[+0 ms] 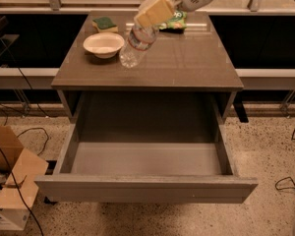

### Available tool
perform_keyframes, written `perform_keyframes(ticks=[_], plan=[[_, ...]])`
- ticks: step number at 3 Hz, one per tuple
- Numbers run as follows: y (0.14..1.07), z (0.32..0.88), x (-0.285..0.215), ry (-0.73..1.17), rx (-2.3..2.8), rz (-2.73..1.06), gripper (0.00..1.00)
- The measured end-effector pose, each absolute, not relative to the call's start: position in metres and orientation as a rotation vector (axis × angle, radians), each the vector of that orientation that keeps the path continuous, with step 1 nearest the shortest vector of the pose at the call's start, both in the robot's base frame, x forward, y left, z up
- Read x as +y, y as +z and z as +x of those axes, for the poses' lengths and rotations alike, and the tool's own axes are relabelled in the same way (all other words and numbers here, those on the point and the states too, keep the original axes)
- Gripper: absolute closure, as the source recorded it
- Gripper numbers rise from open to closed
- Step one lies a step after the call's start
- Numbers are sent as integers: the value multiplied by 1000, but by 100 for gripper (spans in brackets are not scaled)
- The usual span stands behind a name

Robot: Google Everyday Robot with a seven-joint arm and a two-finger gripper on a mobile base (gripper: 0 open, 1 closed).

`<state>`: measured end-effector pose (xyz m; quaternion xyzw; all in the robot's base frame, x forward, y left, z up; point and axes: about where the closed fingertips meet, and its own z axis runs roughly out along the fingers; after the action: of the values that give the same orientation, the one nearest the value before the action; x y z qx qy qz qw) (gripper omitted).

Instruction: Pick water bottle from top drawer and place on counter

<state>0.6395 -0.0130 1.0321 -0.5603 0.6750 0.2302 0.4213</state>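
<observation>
My gripper (155,13) is high over the back of the counter (187,63), shut on the water bottle (134,44). The clear ribbed bottle hangs tilted, its bottom end pointing down-left, held in the air above the counter next to the bowl. Its cap end is hidden between the yellowish fingers (156,10). The top drawer (146,187) stands pulled wide open below the counter, with a bare pale grey floor.
A white bowl (103,44), a green sponge (104,23) and a green snack bag (174,21) lie on the back of the counter. A cardboard box (9,181) and cables sit on the floor at left. A pale ledge with metal posts runs behind.
</observation>
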Motion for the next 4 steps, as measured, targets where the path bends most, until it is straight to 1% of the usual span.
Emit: perform_keyframes(ticks=[1, 2, 4], plan=[[1028, 662, -4, 523, 1760, -1361, 100], [997, 681, -1, 462, 1868, -1320, 100], [944, 710, -2, 431, 1998, -1235, 100]])
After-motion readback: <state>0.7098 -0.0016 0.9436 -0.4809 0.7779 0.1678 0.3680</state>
